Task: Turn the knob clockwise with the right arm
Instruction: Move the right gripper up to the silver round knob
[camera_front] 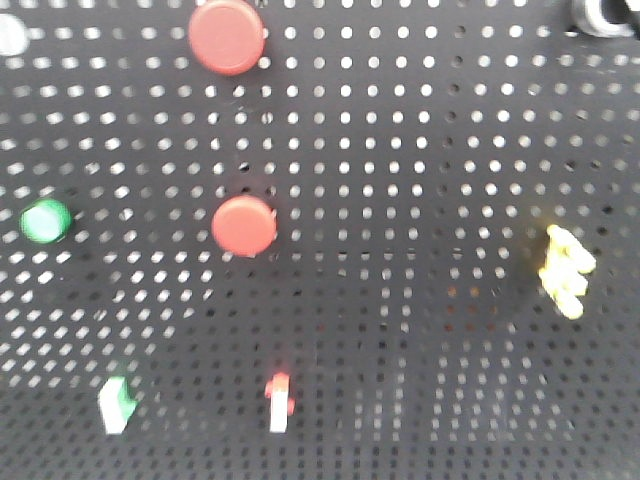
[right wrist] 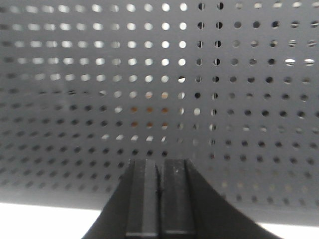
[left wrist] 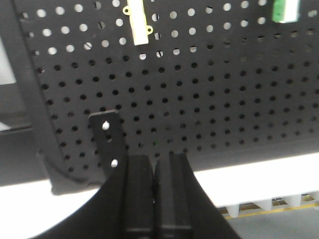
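**Two pairs of fingers shut, knob away in the far corner**

Right fingers (right wrist: pixel 144 199) are pressed together, no gap, nothing between them, and they face bare pegboard (right wrist: pixel 224 99). No knob shows in that wrist view at all. Left fingers (left wrist: pixel 139 199) are likewise closed on nothing, low by the board's bottom edge.

Take the lower red button (camera_front: pixel 244 225) as the marker. The knob (camera_front: pixel 605 15) sits high and far to the right of it, black with a pale ring, clipped by the frame's top corner. Nothing touches it, so I'd judge the turn not yet begun.

The dangers? Arriving with fingers shut would mean shoving the knob's face instead of gripping it. The upper red button (camera_front: pixel 227 36), above the marker, and the yellow part (camera_front: pixel 566 270), well to its right, are wrong targets. And a loose pinch could slip: wrist turning, knob not.
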